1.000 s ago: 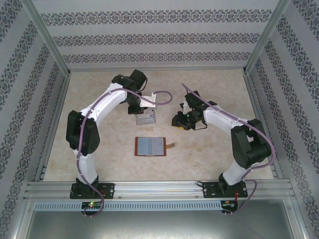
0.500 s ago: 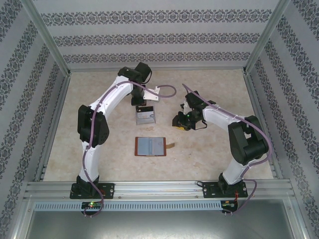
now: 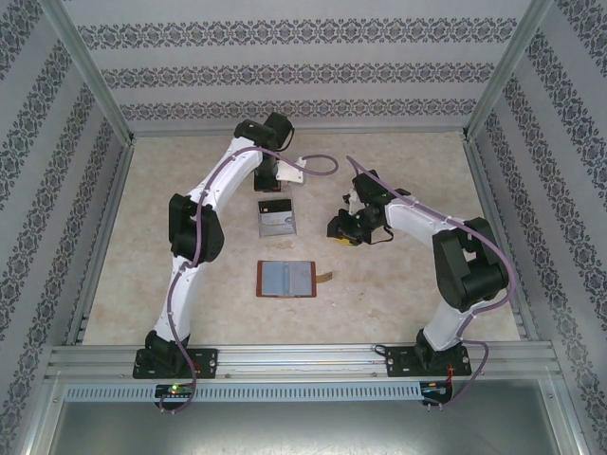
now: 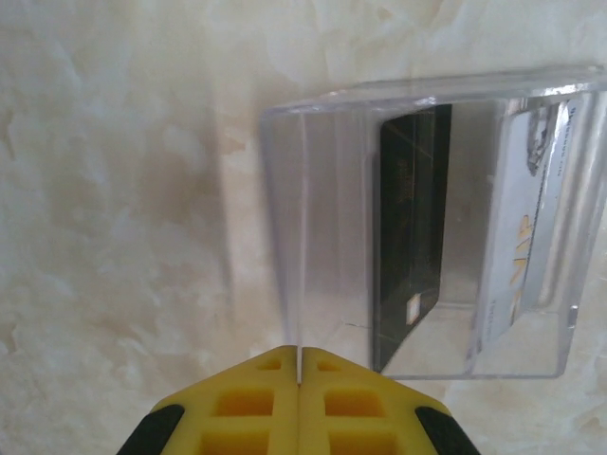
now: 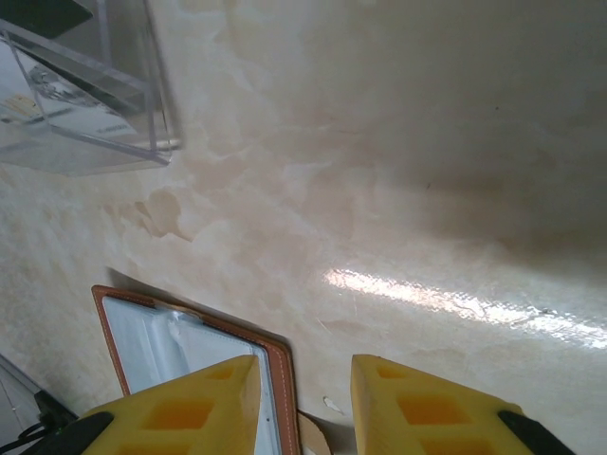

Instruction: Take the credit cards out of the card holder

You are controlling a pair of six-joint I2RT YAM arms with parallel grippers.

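From top we see the wallet [image 3: 285, 279] lying open and flat on the table [image 3: 408, 303], mid-field, grey-blue inside facing up. Its brown strap [image 3: 325, 278] sticks out to its right. Beyond it, apart, sits the clear tray [image 3: 261, 227] w/ the cards [image 3: 277, 226] inside it, not in the wallet. Whether any card sits in the wallet's slots we can't tell.

L arm is stretched far fwd, w/ L gripper [image 3: 272, 190] at the tray's far edge. R gripper [image 3: 343, 230] is right of the tray, near but not touching, and apart from the wallet.

L wrist cam: L gripper [image 4: 299, 355] has its yellow fingers [image 4: 247, 408] pressed tight together, no gap, nothing betw. them, so closed & empty. The tips point at the tray [image 4: 322, 218]; whether they touch its wall we can't tell. Inside the tray are a dark card [image 4: 413, 237] and next to it a pale card [image 4: 531, 218] w/ a yellow mark.

R wrist cam: R gripper [image 5: 303, 379] has its fingers [image 5: 190, 408] parted w/ a clear gap and holds nothing, so it's spread & empty. It hangs over the table w/ a corner of the wallet [image 5: 180, 341] showing below, brown rim in the gap betw. the tips. The tray [image 5: 142, 95] is at upper left, w/ cards [image 5: 57, 123] seen through its wall.
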